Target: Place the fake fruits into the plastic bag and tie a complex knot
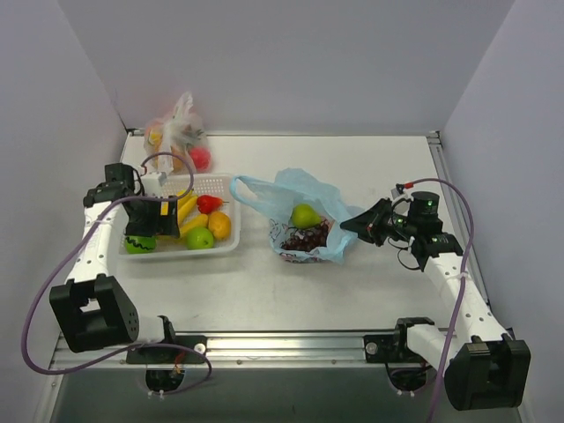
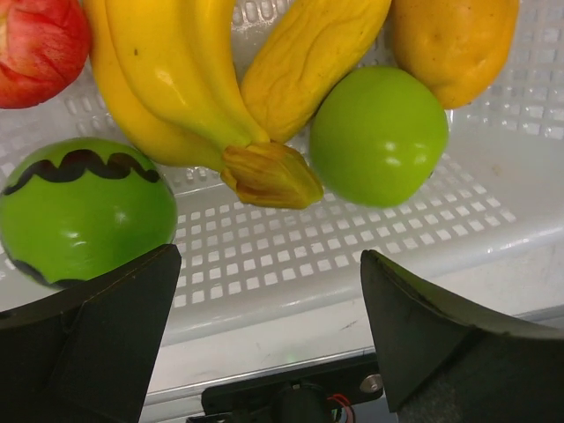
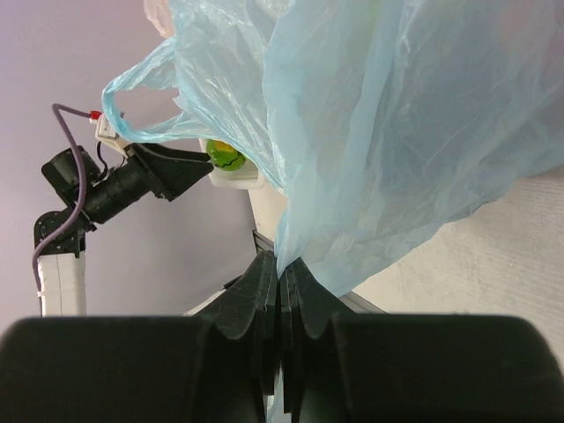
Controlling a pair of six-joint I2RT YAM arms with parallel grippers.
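Note:
The light-blue plastic bag (image 1: 310, 220) lies open mid-table with a green fruit (image 1: 305, 215) and dark grapes (image 1: 306, 237) inside. My right gripper (image 1: 351, 226) is shut on the bag's right edge (image 3: 352, 176), pinching the film between its fingertips. My left gripper (image 1: 144, 236) is open above the near left of the white basket (image 1: 231, 247). In the left wrist view a green toy watermelon with wavy black stripes, bananas (image 2: 176, 79), a plain green apple (image 2: 379, 137), an orange-yellow fruit (image 2: 454, 44) and a red fruit (image 2: 40, 48) lie in the basket (image 2: 291, 264).
A clear-wrapped bundle of orange and red fruits (image 1: 176, 137) sits at the back left behind the basket. White walls close in the left, right and far sides. A metal rail (image 1: 282, 339) runs along the near table edge.

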